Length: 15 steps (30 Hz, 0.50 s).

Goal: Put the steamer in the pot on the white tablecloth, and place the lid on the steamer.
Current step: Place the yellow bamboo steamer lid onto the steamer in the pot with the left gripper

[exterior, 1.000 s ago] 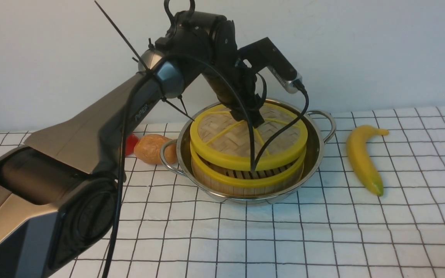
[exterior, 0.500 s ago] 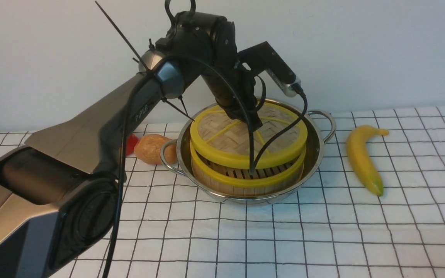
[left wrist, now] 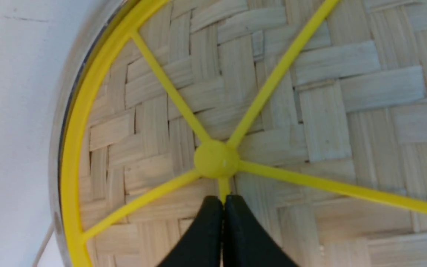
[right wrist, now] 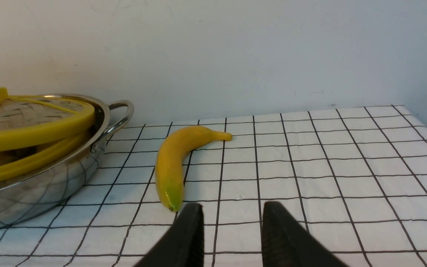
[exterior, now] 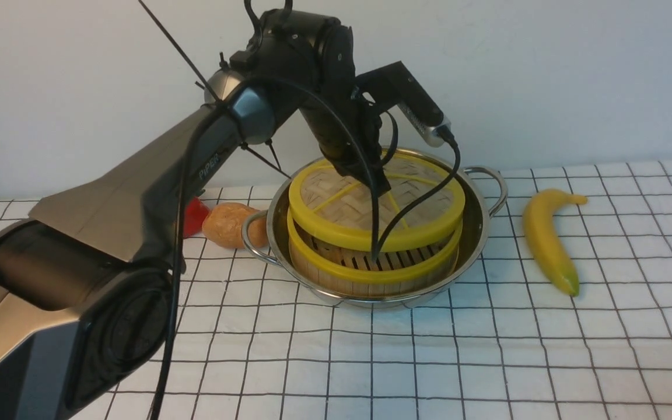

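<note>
One black left claw (left wrist: 222, 202), shut tight on nothing, points down at the round woven-bamboo lid (left wrist: 310, 92), right beside its yellow hub (left wrist: 216, 158).

Lid (exterior: 336, 201) on steamer (exterior: 371, 275) in pot (exterior: 482, 216) — banana (exterior: 546, 242) to the pot's right

"PIPER" printed on left arm (exterior: 210, 165) link; no other text legible.

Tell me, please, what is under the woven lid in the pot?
The steamer sits under the lid, inside the pot; its slatted wall and yellow rim show at the front. What it holds is mostly covered by the lid.
</note>
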Each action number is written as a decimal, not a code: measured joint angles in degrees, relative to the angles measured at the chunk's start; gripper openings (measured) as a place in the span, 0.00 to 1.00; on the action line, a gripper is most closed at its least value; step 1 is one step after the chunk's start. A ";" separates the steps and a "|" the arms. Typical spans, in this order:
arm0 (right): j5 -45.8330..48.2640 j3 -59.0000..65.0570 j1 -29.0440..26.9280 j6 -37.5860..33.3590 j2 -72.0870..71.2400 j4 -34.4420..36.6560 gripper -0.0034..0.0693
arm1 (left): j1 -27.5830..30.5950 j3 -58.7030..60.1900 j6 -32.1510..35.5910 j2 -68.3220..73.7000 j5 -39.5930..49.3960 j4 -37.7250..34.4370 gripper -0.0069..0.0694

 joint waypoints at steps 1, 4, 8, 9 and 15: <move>0.00 0.00 0.00 0.00 0.00 0.00 0.38 | 0.00 0.00 0.04 -0.45 0.68 0.00 0.09; 0.00 0.00 0.00 0.00 0.00 0.00 0.38 | 0.00 0.00 0.18 -1.46 1.66 0.00 0.09; 0.00 0.00 0.00 0.00 0.00 0.00 0.38 | 0.00 0.00 0.22 -1.57 1.40 -0.85 0.09; 0.00 0.00 0.00 0.00 0.00 0.00 0.38 | 0.00 0.00 0.22 -1.57 0.84 -1.24 0.09; 0.00 0.00 0.00 0.00 0.00 0.00 0.38 | 0.00 -0.34 -0.34 -1.57 1.89 -4.39 0.28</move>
